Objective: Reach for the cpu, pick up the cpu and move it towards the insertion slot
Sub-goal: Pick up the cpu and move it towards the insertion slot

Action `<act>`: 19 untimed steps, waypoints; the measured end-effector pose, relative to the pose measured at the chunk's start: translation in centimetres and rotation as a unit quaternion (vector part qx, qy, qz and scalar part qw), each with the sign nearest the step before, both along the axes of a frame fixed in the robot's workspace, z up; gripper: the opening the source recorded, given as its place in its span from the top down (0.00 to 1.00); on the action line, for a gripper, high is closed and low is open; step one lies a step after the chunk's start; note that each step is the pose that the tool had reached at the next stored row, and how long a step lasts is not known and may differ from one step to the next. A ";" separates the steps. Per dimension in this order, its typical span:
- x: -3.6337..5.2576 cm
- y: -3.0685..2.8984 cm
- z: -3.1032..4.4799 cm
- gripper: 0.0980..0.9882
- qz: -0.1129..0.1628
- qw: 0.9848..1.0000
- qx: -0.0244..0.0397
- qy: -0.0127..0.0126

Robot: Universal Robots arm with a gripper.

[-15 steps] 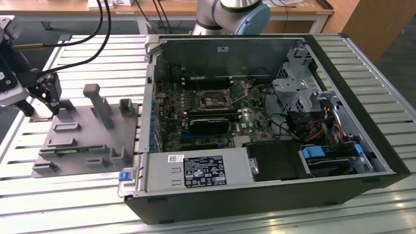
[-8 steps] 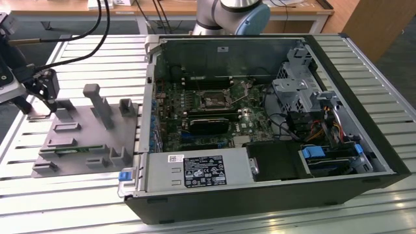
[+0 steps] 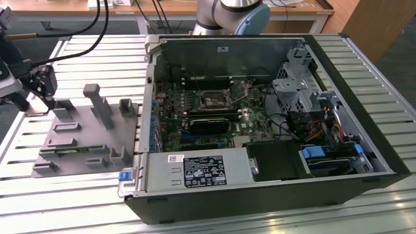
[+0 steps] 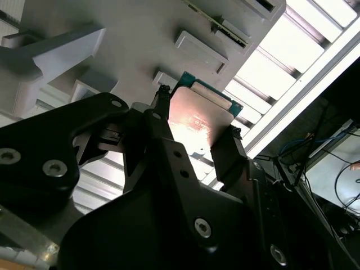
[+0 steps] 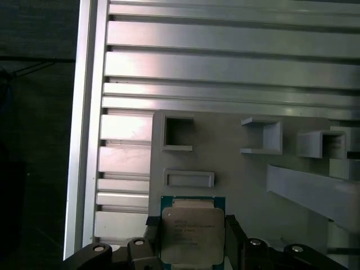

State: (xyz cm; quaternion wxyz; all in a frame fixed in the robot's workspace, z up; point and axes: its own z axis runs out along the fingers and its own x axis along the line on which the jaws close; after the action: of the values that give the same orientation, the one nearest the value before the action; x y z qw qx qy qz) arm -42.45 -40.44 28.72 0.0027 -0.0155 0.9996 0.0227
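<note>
Gripper (image 5: pixel 191 225) jaws pinch cpu (image 4: pixel 198 119) by its edges, over tray (image 3: pixel 85 139). Reach and grab look done. Slot (image 3: pixel 215 101) sits well apart from tray, in PC case (image 3: pixel 260 204); carry not yet made.

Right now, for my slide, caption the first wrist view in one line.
Jaws grip the silver chip by two opposite edges, with the grey tray and slatted metal table behind it.

Faint print on the cpu (image 5: pixel 193 233) and the black label (image 3: pixel 203 171) looks unreadable.
</note>
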 end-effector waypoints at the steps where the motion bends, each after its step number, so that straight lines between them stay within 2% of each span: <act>1: 0.00 0.00 0.12 0.50 0.000 1.000 0.000 0.000; 19: 0.00 0.01 2.31 0.50 0.000 1.000 0.000 0.000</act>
State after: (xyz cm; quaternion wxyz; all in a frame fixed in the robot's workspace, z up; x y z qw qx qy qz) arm -42.45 -40.43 31.03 0.0027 -0.0155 0.9996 0.0227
